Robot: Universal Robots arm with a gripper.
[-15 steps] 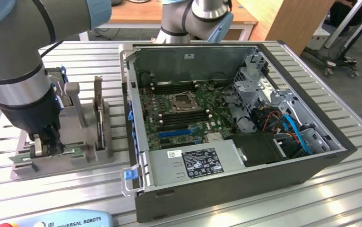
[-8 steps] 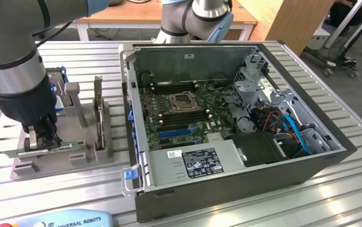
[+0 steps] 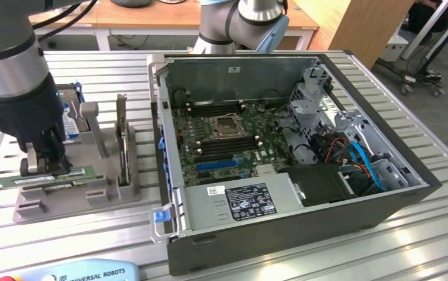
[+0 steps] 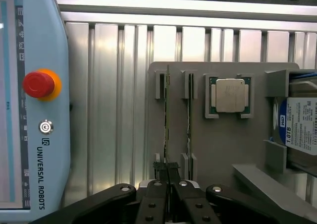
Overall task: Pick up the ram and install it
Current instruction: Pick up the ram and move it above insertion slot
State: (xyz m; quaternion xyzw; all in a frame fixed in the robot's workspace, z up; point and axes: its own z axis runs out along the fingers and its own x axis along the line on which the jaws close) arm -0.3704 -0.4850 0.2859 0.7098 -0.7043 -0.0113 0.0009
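The ram (image 4: 167, 110) is a thin green stick held on edge above the grey fixture (image 4: 223, 149); in the exterior view the ram (image 3: 76, 174) is above the fixture's front at that view's left. My gripper (image 4: 168, 170) holds it near its middle, with a finger on each side and almost no gap, so it looks shut on the stick, which has been lifted out of its slot. The gripper (image 3: 44, 167) shows as black fingers under the arm's wrist. A look-alike green stick (image 4: 188, 110) stands untouched in the neighbouring slot.
The open computer case (image 3: 411, 193) fills the exterior view's right, its motherboard (image 3: 224, 132) showing long memory slots. The fixture also carries a CPU (image 4: 229, 96) and a blue-labelled hard drive (image 4: 302, 125). A teach pendant (image 4: 34, 100) lies on the slatted table beside the fixture.
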